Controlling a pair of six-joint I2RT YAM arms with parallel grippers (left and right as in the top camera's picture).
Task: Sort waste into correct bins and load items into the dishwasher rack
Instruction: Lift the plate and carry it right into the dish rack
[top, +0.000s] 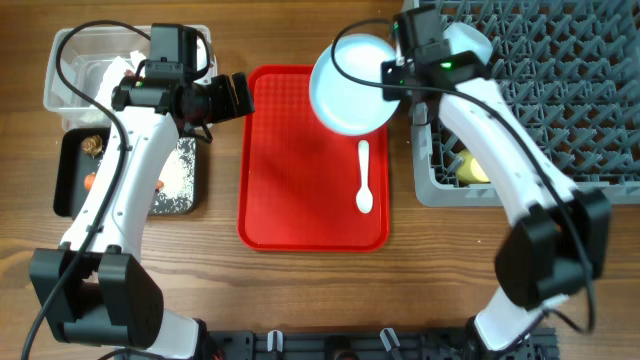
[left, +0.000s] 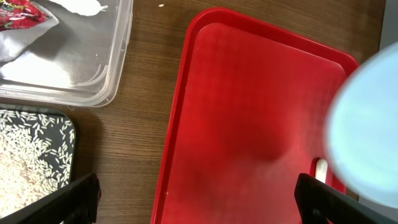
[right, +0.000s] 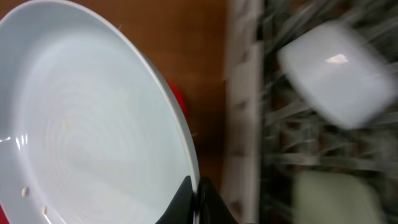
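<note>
The grey dishwasher rack (top: 560, 100) fills the table's far right corner, with a pale bowl (top: 470, 42) and a yellow cup (top: 472, 170) along its left side. The red tray (top: 290, 180) lies mid-table. Over its far right corner hangs the pale-blue plate (top: 345, 100), pinched at the rack-side rim by the right gripper (top: 392, 72), probably for slotting between pegs. The left gripper (top: 235, 95), fingers spread and empty, hovers at the tray's far left corner. The white spoon (top: 364, 177) lies by the tray's right edge.
</note>
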